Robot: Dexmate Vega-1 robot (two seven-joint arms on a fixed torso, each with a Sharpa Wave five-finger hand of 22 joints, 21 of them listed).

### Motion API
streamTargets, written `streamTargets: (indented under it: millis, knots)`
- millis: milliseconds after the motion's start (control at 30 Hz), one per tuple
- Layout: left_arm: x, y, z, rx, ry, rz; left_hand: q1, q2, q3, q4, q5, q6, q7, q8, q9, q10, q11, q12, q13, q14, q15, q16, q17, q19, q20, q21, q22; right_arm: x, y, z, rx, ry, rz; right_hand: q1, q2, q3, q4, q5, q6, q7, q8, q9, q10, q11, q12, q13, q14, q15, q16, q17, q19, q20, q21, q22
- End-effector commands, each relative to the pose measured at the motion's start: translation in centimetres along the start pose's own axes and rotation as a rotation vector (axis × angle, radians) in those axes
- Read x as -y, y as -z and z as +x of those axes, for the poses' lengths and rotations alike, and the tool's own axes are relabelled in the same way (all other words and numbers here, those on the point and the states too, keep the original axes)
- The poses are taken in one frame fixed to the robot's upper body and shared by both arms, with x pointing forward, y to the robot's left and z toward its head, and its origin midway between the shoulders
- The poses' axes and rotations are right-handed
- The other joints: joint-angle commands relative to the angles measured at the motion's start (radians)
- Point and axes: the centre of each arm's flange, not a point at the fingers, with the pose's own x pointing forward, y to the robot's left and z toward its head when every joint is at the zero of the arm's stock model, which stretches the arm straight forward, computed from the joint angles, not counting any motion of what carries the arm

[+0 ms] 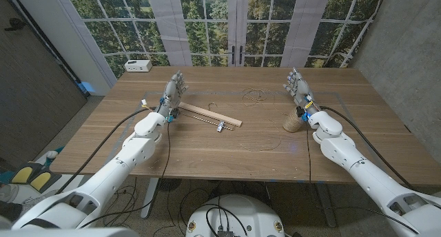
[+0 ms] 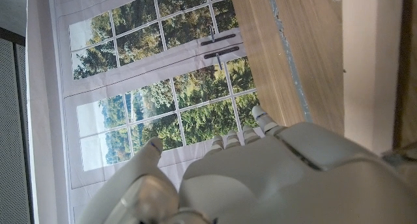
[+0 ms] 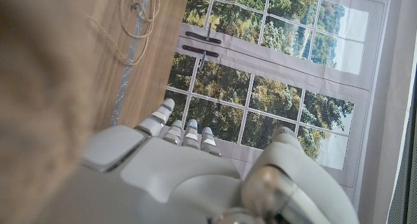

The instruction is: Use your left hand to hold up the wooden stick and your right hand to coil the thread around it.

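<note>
The wooden stick (image 1: 210, 116) lies flat on the table, slanting from near my left hand toward the middle. A small clip (image 1: 220, 127) sits by its right part. Thin thread (image 1: 255, 96) lies in loose loops beyond the stick, with another loop (image 1: 264, 142) nearer the front edge; the loops (image 3: 139, 9) also show in the right wrist view. A tan thread cone (image 1: 293, 122) stands beside my right wrist. My left hand (image 1: 173, 89) is held edge-down in the air above the stick's left end, fingers apart, holding nothing. My right hand (image 1: 297, 85) is held the same way beyond the cone, empty.
A small white box (image 1: 138, 65) sits at the table's far left corner. The wooden table (image 1: 207, 154) ends at a wall of tall windows (image 1: 227, 23). Cables run along both arms.
</note>
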Motion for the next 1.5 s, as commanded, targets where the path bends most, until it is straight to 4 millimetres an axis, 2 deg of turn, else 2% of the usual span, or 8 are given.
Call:
streamTargets:
  millis: [33, 333, 467, 533, 700, 733, 1100, 1500]
  knots:
    - [0.4, -0.9, 1.5, -0.001, 0.018, 0.010, 0.003, 0.029, 0.007, -0.001, 0.006, -0.141, 0.000, 0.007, 0.003, -0.158, -0.007, 0.005, 0.004, -0.141, 0.002, 0.005, 0.004, -0.097, 0.003, 0.002, 0.004, 0.6, 0.1, 0.4, 0.004, 0.006, 0.001, 0.010, 0.000, 0.008, -0.002, 0.006, -0.006, -0.001, 0.005, 0.004, -0.006, -0.003, 0.001, 0.002, -0.007, 0.002, 0.005, 0.001, 0.009, 0.000, 0.007, 0.002]
    - [0.8, -1.2, 2.0, -0.004, 0.031, 0.019, 0.003, 0.030, 0.006, -0.001, 0.007, -0.140, 0.000, 0.007, 0.003, -0.154, 0.001, 0.007, 0.004, -0.140, 0.001, 0.005, 0.004, -0.095, 0.005, 0.000, 0.004, 0.7, -0.7, 0.4, 0.034, 0.010, -0.039, 0.019, -0.001, 0.011, -0.011, 0.003, -0.001, 0.002, 0.007, 0.004, 0.006, 0.000, 0.000, 0.002, 0.001, 0.013, 0.008, -0.001, 0.014, 0.008, 0.009, 0.002]
    - [0.9, -1.2, 2.0, -0.004, 0.040, 0.023, 0.003, 0.030, 0.005, -0.001, 0.007, -0.135, 0.003, 0.009, 0.003, -0.152, -0.002, 0.008, 0.004, -0.138, 0.003, 0.006, 0.004, -0.093, 0.009, -0.002, 0.004, 0.9, -1.7, 0.0, 0.054, 0.022, -0.090, 0.041, -0.004, 0.017, -0.031, -0.004, 0.039, 0.006, 0.019, 0.005, 0.042, 0.022, 0.000, 0.003, 0.050, 0.047, 0.022, -0.002, 0.037, 0.048, 0.016, 0.003]
    - [0.9, -1.1, 2.0, -0.012, 0.046, 0.021, 0.004, 0.030, 0.004, -0.002, 0.008, -0.127, 0.002, 0.012, 0.004, -0.147, 0.003, 0.009, 0.005, -0.134, 0.009, 0.007, 0.004, -0.090, 0.014, -0.003, 0.004, 0.9, -2.3, -0.5, 0.063, 0.028, -0.125, 0.056, -0.002, 0.023, -0.044, -0.010, 0.080, -0.016, 0.029, 0.006, 0.053, 0.046, -0.009, 0.004, 0.082, 0.068, 0.030, -0.001, 0.049, 0.080, 0.019, 0.005]
    - [1.0, -1.0, 1.8, -0.022, 0.049, 0.017, 0.004, 0.027, -0.001, -0.003, 0.009, -0.120, -0.002, 0.013, 0.004, -0.145, 0.019, 0.009, 0.005, -0.125, 0.022, 0.010, 0.004, -0.085, 0.048, -0.008, 0.004, 0.8, -3.0, -1.1, 0.071, 0.036, -0.171, 0.073, 0.002, 0.032, -0.059, -0.017, 0.113, -0.032, 0.032, 0.007, 0.093, 0.060, -0.011, 0.006, 0.137, 0.079, 0.046, 0.001, 0.064, 0.107, 0.023, 0.007]
    - [1.0, -1.0, 1.7, -0.020, 0.053, 0.019, 0.004, 0.025, -0.003, -0.003, 0.009, -0.118, -0.004, 0.013, 0.004, -0.144, 0.031, 0.010, 0.006, -0.119, 0.027, 0.011, 0.004, -0.083, 0.052, -0.009, 0.005, 0.8, -3.3, -1.4, 0.079, 0.036, -0.185, 0.076, 0.003, 0.034, -0.062, -0.019, 0.120, -0.033, 0.033, 0.007, 0.102, 0.075, -0.011, 0.007, 0.149, 0.084, 0.049, 0.002, 0.067, 0.108, 0.023, 0.007]
    - [1.1, -0.9, 0.8, -0.014, 0.050, 0.014, 0.002, 0.021, -0.014, -0.003, 0.011, -0.090, -0.016, 0.016, 0.005, -0.131, 0.043, 0.013, 0.007, -0.107, 0.036, 0.011, 0.005, -0.073, 0.064, -0.021, 0.006, 0.2, -5.8, -2.9, 0.134, 0.035, -0.243, 0.088, 0.004, 0.040, -0.073, -0.024, 0.142, -0.035, 0.035, 0.007, 0.123, 0.077, -0.014, 0.008, 0.179, 0.087, 0.057, 0.005, 0.076, 0.114, 0.025, 0.009]
    - [1.0, -1.5, 0.5, 0.002, 0.059, 0.018, 0.004, 0.022, -0.021, -0.004, 0.014, -0.084, -0.015, 0.013, 0.006, -0.129, 0.032, 0.012, 0.008, -0.103, 0.034, 0.009, 0.005, -0.066, 0.066, -0.035, 0.007, 0.1, -7.8, -5.2, 0.158, 0.073, -0.347, 0.095, 0.000, 0.042, -0.082, -0.027, 0.144, -0.039, 0.031, 0.007, 0.129, 0.076, -0.019, 0.008, 0.181, 0.084, 0.054, 0.005, 0.079, 0.113, 0.025, 0.009]
